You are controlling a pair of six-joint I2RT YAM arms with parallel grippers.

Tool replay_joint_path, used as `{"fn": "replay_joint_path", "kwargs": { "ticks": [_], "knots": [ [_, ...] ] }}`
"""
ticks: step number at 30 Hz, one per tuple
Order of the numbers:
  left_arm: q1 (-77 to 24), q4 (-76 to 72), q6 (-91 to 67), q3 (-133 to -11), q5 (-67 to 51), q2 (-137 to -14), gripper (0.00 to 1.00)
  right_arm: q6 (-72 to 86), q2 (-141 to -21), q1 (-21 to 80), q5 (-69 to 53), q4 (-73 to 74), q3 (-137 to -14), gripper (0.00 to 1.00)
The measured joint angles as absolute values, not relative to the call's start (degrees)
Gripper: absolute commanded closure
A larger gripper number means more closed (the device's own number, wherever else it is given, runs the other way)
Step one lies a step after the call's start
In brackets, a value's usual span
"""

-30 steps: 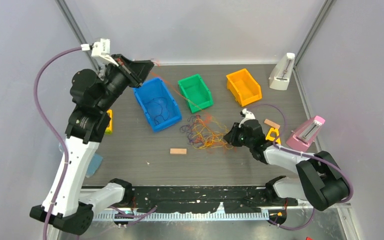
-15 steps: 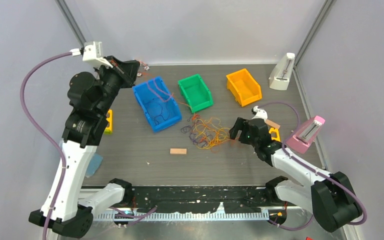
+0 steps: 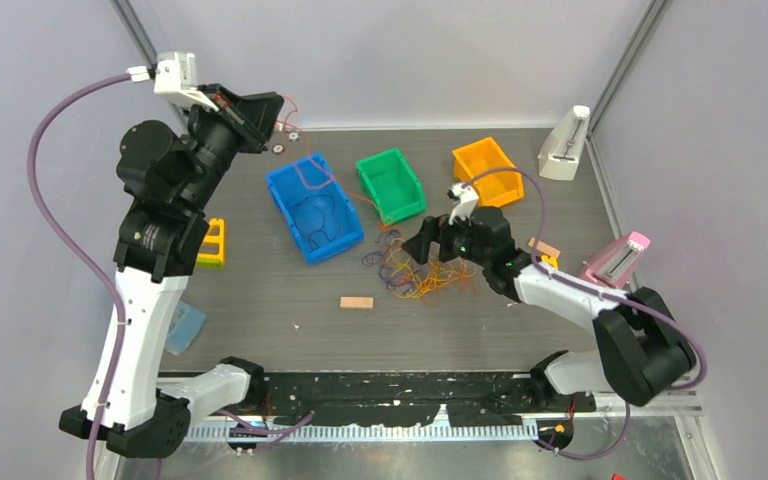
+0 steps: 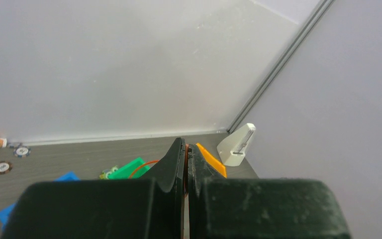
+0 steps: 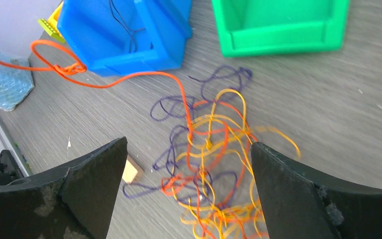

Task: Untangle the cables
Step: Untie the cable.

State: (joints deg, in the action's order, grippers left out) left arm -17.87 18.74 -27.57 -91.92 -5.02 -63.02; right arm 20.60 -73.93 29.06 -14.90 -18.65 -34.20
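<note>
Orange, yellow, red and purple thin wires lie in a messy pile on the grey table, near the blue plastic bin. The right gripper has just spread its fingers wide and moved over the pile. The left gripper has lifted higher, pinching one long orange wire. The pile looks looser but is still knotted.

Probably a robotics lab's test cell: plain pale wall panels on metal corner posts enclose a grey tabletop with coloured plastic bins and two robot arms.
</note>
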Motion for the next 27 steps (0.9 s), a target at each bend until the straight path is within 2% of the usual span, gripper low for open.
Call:
{"fn": "replay_joint_path", "kwargs": {
  "ticks": [5,9,14,19,22,27],
  "knots": [
    [-17.9,19.0,-27.2,-96.9,-5.1,-64.3,1.00,20.5,-82.5,31.4,-15.4,-22.5,-39.1,0.01],
    [-17.9,19.6,-26.7,-100.9,-5.1,-65.9,1.00,20.7,-88.4,32.0,-15.3,-23.1,-41.2,0.06],
    [-17.9,20.4,-26.2,-105.1,-3.9,-67.5,1.00,22.8,-92.7,32.1,-15.0,-24.2,-40.7,0.05],
    [-16.6,20.9,-25.8,-108.6,-2.0,-68.9,1.00,25.8,-92.4,30.1,-15.2,-28.7,-33.5,0.13],
    [-15.5,21.1,-25.9,-111.0,-1.1,-70.3,1.00,27.8,-89.1,26.9,-15.5,-31.6,-27.7,0.31],
    [-14.5,21.0,-26.6,-111.6,0.1,-71.9,1.00,30.5,-82.3,22.3,-11.7,-27.7,-22.7,0.41]
  ]
}}
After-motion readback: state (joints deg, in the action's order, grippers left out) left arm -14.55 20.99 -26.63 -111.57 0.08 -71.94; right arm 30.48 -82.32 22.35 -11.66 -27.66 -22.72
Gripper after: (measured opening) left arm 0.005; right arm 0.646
